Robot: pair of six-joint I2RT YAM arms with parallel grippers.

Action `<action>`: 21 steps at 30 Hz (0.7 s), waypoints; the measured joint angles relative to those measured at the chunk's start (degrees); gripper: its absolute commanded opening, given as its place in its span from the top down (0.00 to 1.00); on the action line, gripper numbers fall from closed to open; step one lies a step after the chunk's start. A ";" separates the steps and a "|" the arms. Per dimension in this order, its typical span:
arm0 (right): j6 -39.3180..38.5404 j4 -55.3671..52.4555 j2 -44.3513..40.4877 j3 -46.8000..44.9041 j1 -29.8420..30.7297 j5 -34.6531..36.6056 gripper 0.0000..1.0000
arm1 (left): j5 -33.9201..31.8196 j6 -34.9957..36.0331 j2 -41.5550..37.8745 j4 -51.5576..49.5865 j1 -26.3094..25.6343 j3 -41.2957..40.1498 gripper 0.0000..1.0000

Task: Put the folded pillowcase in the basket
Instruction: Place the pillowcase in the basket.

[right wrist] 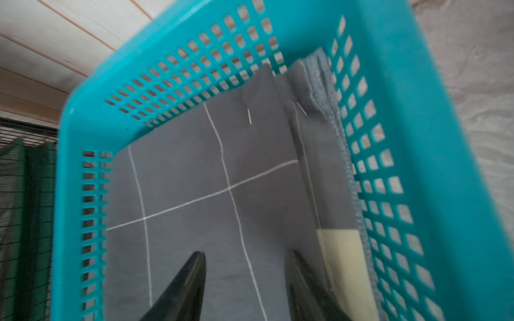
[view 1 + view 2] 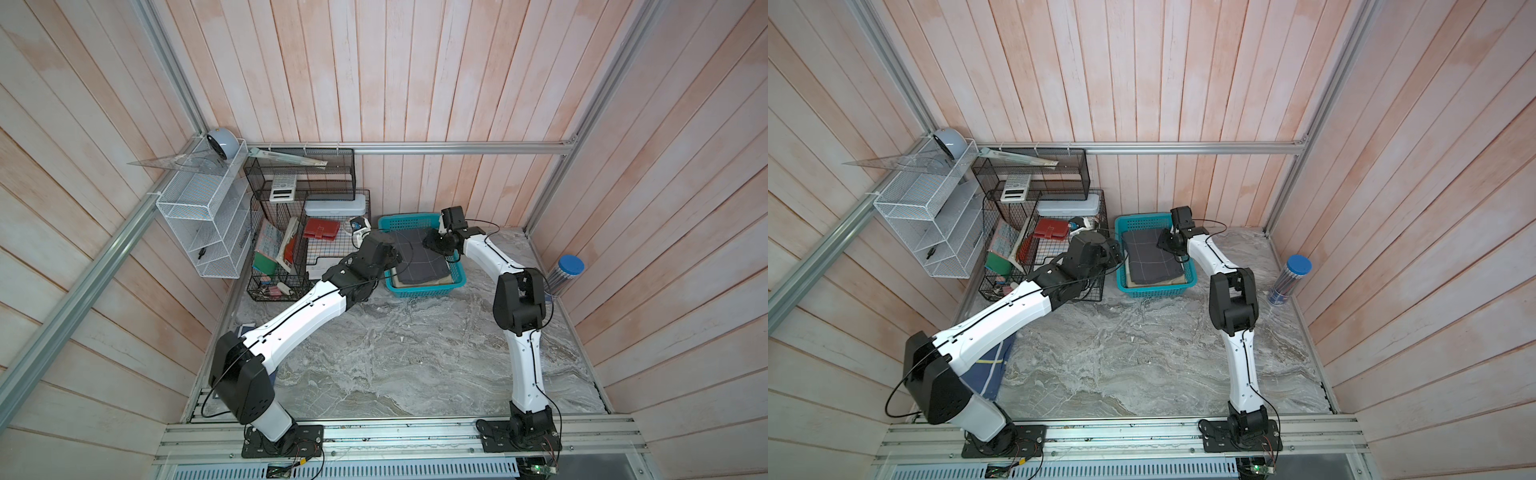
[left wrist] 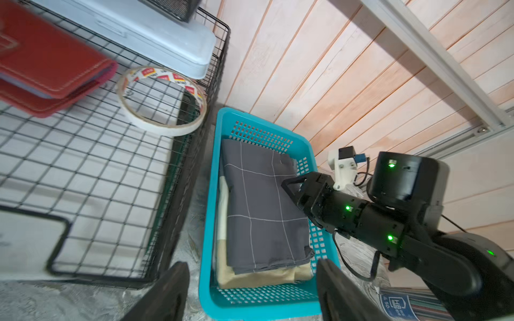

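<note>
The turquoise basket (image 2: pixel 419 293) (image 2: pixel 1154 291) stands at the back of the marble table. The folded pillowcase (image 2: pixel 419 261) (image 2: pixel 1152 257), grey with thin white grid lines, lies flat inside it on a beige cloth (image 3: pixel 258 278). My left gripper (image 3: pixel 251 264) (image 2: pixel 395 258) is open, its fingers high above the basket's (image 3: pixel 207 222) left end and touching nothing. Over the pillowcase (image 1: pixel 194 200) near the basket's (image 1: pixel 417 111) right wall, my right gripper (image 1: pixel 247 253) (image 2: pixel 432 243) is also open, with nothing between its fingers.
A black wire organiser (image 2: pixel 291 249) with a red wallet (image 3: pixel 50 69) and tape roll (image 3: pixel 161 97) stands just left of the basket. A white wire rack (image 2: pixel 199 224) hangs on the left wall. A blue-lidded pen tube (image 2: pixel 567 274) stands at the right wall.
</note>
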 measured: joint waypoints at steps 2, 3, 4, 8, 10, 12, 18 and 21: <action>0.11 1.18 -1.57 -3.19 -0.04 -0.55 0.39 | -0.17 -0.28 -4.02 -0.42 1.29 -4.50 0.21; 0.26 2.14 -3.15 -5.90 -0.02 -0.87 0.37 | -0.35 -0.44 -5.62 -0.83 2.01 -6.29 0.20; 0.55 2.62 -5.31 -8.98 0.11 -1.05 0.34 | -0.61 -0.50 -7.41 -1.31 2.89 -8.31 0.19; -0.50 2.86 -14.62 -15.69 1.75 -0.07 0.30 | -3.34 -0.42 -14.99 -6.64 6.12 -13.57 0.18; -1.55 3.13 -19.43 -16.90 3.58 0.79 0.28 | -4.92 -0.15 -18.73 -9.57 7.17 -14.67 0.17; -2.82 3.98 -24.85 -19.06 6.36 2.38 0.27 | -6.69 0.33 -23.10 -12.61 8.22 -15.54 0.16; -5.64 8.09 -36.76 -29.90 19.93 8.68 0.24 | -13.40 1.97 -36.94 -22.73 10.05 -17.05 0.15; -7.02 9.97 -36.70 -34.16 27.74 12.50 0.23 | -16.72 2.82 -42.77 -27.15 10.10 -17.05 0.14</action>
